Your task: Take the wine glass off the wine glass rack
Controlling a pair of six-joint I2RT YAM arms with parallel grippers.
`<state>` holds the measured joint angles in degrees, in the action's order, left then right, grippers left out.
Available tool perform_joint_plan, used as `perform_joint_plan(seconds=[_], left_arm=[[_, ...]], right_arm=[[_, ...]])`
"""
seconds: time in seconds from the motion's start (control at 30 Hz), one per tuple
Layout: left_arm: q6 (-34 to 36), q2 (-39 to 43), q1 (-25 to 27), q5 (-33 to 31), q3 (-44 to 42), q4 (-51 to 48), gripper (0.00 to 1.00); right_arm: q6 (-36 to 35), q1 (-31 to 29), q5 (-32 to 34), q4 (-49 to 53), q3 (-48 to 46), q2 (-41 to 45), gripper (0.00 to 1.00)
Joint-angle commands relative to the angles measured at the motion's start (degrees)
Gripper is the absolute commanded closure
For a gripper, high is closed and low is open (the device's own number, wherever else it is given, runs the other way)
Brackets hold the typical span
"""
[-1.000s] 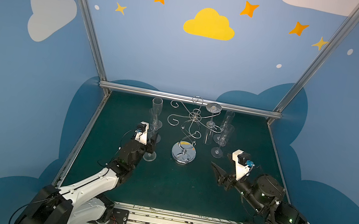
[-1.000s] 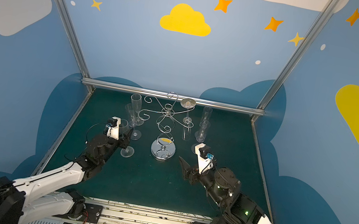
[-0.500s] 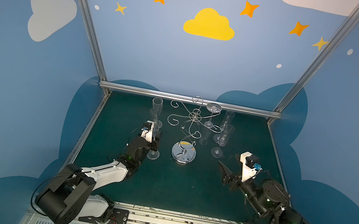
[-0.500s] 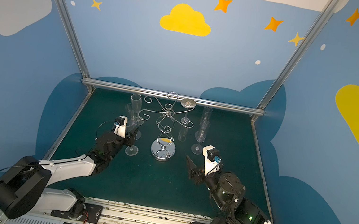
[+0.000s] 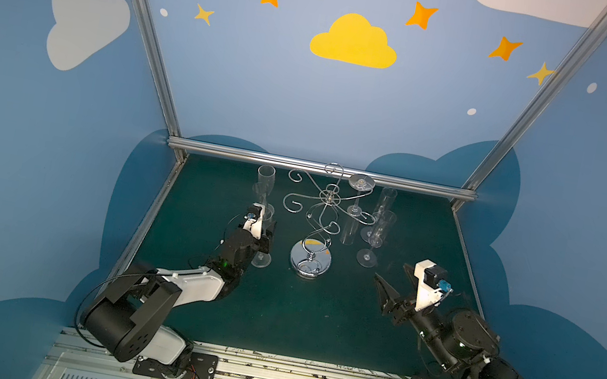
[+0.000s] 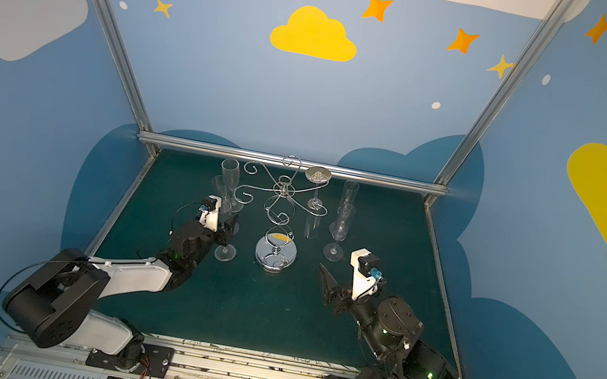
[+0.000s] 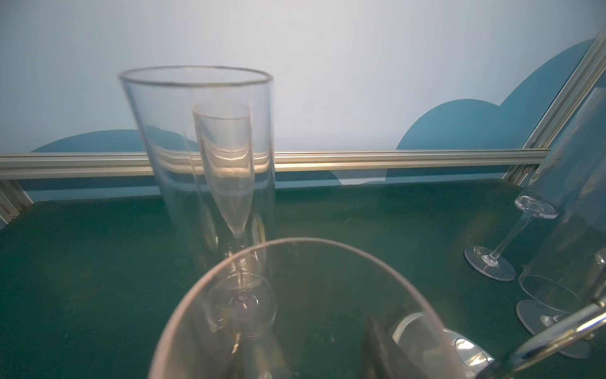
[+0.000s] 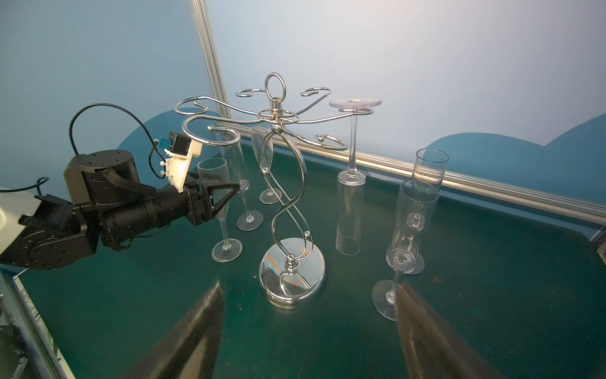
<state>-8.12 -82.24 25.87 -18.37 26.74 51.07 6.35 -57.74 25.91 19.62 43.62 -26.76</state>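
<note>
Six clear glasses are in view, along with one wine glass rack [image 5: 311, 261] and two grippers. Five glasses stand on the green worktop [image 5: 272, 311] and one hangs from the rack.

The rack is shiny chrome wire: six curled scroll arms spread from a hub under a top ring, a twisted stem runs down from the hub, and the round base [image 8: 292, 279] mirrors its surroundings. It stands about midway between the worktop's left and right edges, nearer the back edge than the front.

The hanging wine glass [image 8: 350, 210] is upside down on the arm at the rack's back right. Its flat round foot lies on top of the curl, its thin stem passes down through it, and its straight, tube-like bowl points mouth-down beside the base. Whether the mouth clears the worktop cannot be told.

The left gripper [image 8: 224, 193] has its fingers closed on the bowl of the held flute [image 8: 227, 252], whose foot rests on the worktop just left of the base. Behind it, toward the back edge, stand two more flutes [image 8: 250, 222] [image 8: 270, 197]. Right of the rack stands a near flute [image 8: 414, 223], with a far flute [image 8: 430, 167] just behind it.

The right gripper [image 5: 391, 275] hangs over the worktop's front right part with its fingers spread wide, holding nothing, well apart from the rack.
</note>
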Motion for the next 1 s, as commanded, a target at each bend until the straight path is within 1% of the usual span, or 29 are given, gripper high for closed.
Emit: perform_joint_plan(seconds=[0.0, 0.1, 0.3, 0.57, 0.87, 0.97], left_arm=[[-0.4, -0.4, -0.3, -1.1, -0.1, 1.9, 0.67], [-0.5, -1.1, -0.3, -1.3, -0.6, 1.9, 0.66], [-0.8, -0.9, -0.2, -1.4, -1.1, 1.2, 0.57], [-0.4, 2.2, -0.2, -1.5, -1.2, -2.3, 0.44], [-0.2, 4.0, 0.6, -1.5, -2.0, -4.2, 0.38], [-0.2, 5.2, 0.6, -1.6, -2.3, -5.4, 0.34]], right_arm=[[0.9, 0.2, 0.8, 0.8, -0.6, 0.6, 0.19], [1.2, 0.2, 0.7, 0.9, -0.7, 0.5, 0.19], [1.4, 0.1, 0.5, 1.0, -0.8, 0.9, 0.19], [1.4, 0.2, 0.5, 1.5, -1.1, 2.2, 0.19], [2.2, 0.2, -0.4, 1.9, -1.8, 3.9, 0.19], [2.5, 0.2, -0.4, 2.2, -1.9, 4.5, 0.19]])
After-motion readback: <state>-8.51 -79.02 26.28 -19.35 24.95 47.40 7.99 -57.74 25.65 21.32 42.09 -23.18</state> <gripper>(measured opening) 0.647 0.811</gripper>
